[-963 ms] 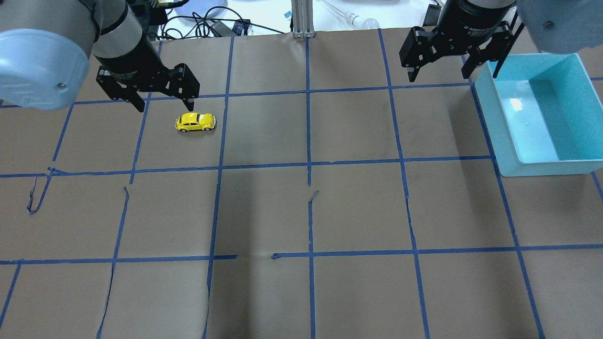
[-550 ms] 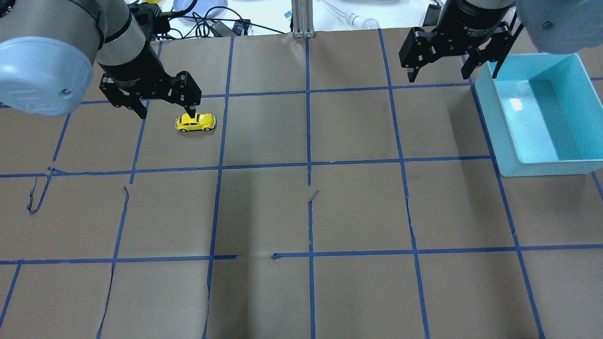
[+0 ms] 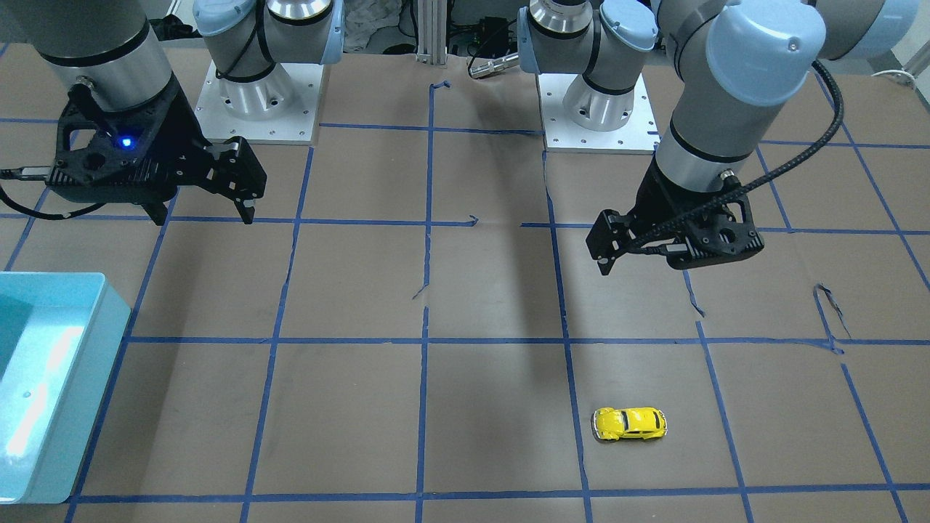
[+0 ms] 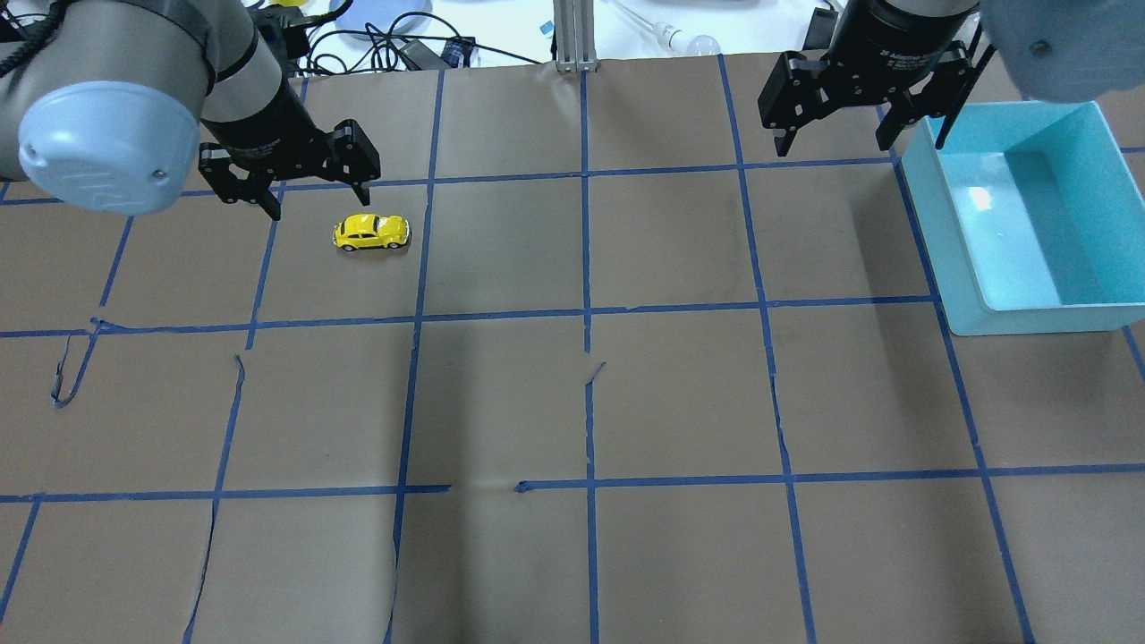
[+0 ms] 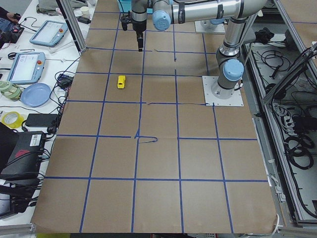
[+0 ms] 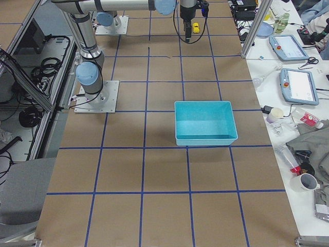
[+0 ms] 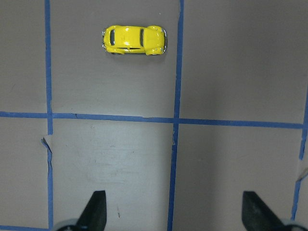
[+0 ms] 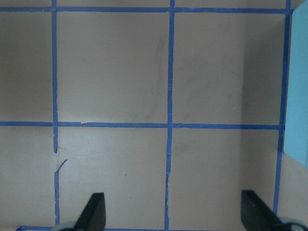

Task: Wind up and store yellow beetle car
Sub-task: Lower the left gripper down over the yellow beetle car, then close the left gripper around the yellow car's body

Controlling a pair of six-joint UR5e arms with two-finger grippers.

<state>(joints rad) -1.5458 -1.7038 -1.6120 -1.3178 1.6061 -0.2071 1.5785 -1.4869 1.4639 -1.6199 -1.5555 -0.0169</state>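
The yellow beetle car (image 4: 371,232) stands on its wheels on the brown paper table, left of centre. It also shows in the front view (image 3: 630,424) and near the top of the left wrist view (image 7: 135,40). My left gripper (image 4: 318,202) is open and empty. It hovers just behind and to the left of the car and does not touch it; its fingertips (image 7: 96,208) stand wide apart. My right gripper (image 4: 834,143) is open and empty, far to the right beside the teal bin (image 4: 930,224).
The teal bin (image 3: 109,312) is empty and sits on the table's right side; its wall shows at the right wrist view's edge (image 8: 298,82). An aluminium post (image 4: 572,36) and cables lie beyond the far edge. Blue tape lines grid the paper, torn in places.
My left gripper dipped toward the car. The car and my right arm have not moved.
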